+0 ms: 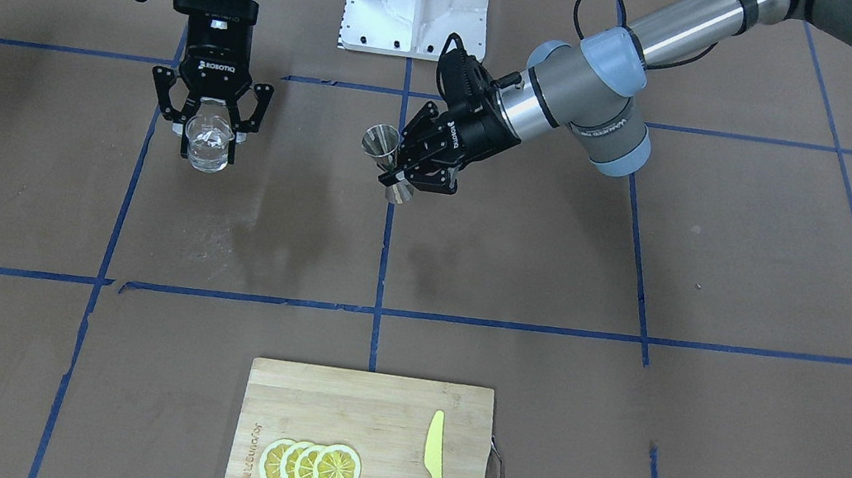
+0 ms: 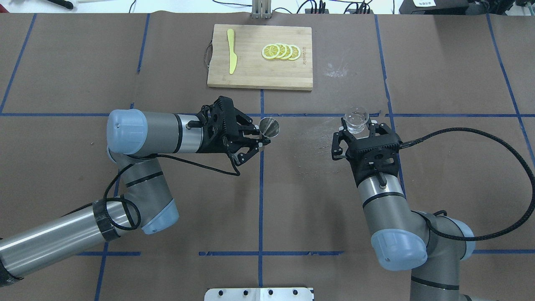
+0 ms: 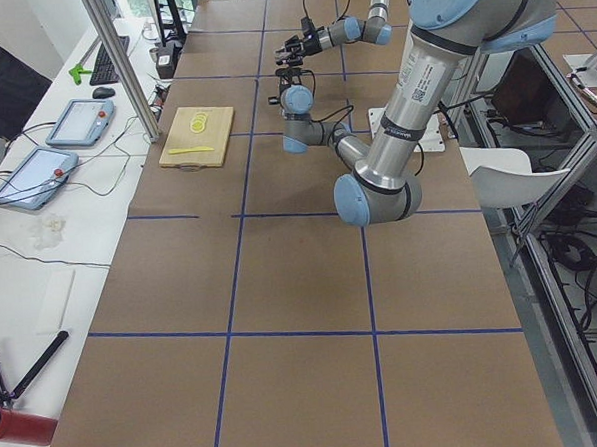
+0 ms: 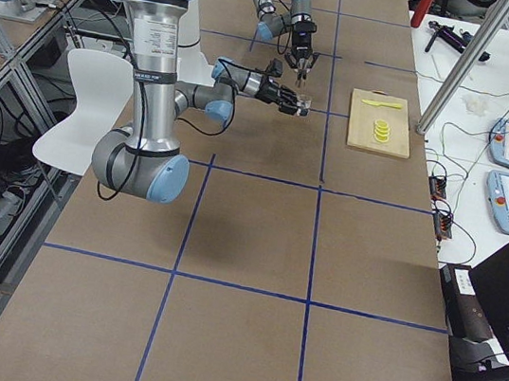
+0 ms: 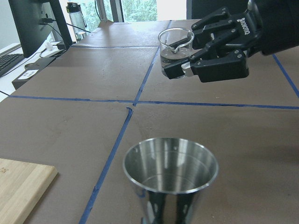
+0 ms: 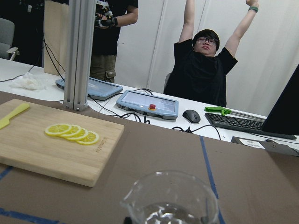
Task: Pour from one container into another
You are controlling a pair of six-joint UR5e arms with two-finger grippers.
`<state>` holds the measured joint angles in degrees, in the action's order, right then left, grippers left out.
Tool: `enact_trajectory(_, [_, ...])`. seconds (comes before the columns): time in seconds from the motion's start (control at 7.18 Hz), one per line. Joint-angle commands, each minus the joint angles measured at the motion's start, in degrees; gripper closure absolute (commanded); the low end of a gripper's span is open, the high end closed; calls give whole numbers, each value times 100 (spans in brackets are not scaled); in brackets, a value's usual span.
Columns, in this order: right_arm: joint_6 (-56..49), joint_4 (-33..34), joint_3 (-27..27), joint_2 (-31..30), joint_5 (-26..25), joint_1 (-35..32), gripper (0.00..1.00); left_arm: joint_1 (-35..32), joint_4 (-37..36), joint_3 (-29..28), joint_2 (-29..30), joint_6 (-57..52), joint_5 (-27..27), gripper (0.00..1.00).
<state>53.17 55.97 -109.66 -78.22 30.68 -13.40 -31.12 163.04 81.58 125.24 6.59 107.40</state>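
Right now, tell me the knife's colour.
The knife is pale yellow-green, clearest in the exterior front-facing view.

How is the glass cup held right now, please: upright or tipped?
Upright: glass cup rim faces up, liquid level at its bottom.

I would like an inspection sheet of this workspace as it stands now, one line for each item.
Surface: brown table with blue tape grid; pale smears near the middle.
Job's things: glass cup, liquid inside, and steel jigger, both held off the table, apart.
Clutter: cutting board with lemon slices and yellow knife.
Claws: left claw shut on the steel jigger; right claw shut on the glass cup.
Cables: black cable loops from the right wrist; second cable under the left claw.
Surroundings: seated person, arms raised; pendants, keyboard.
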Motion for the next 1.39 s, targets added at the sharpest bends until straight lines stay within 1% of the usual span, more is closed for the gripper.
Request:
enact_trajectory(0.0, [-472, 54, -12, 454, -18, 21, 100, 0, -9, -2, 0, 0, 0, 100])
enact_trajectory(0.14, [-535, 63, -11, 613, 0, 21, 100, 9, 0, -11, 0, 0, 0, 100])
enact_trajectory(0.28, [-866, 141, -11, 710, 9, 21, 100, 9, -9, -11, 0, 0, 0, 100])
enact_trajectory(0.42, [-1018, 351, -11, 903, 0, 21, 100, 9, 0, -11, 0, 0, 0, 100])
enact_trajectory(0.7, [-1098, 1367, -11, 1438, 9, 30, 100, 18, -9, -11, 0, 0, 0, 100])
enact_trajectory(0.84, [-1159, 1634, -20, 1571, 0, 30, 100, 18, 0, -11, 0, 0, 0, 100])
enact_trajectory(1.11, [-1694, 1654, -20, 1581, -9, 21, 100, 18, 0, -11, 0, 0, 0, 100])
enact_trajectory(1.25, [-1704, 1654, -12, 1581, -18, 30, 100, 27, 0, -11, 0, 0, 0, 100])
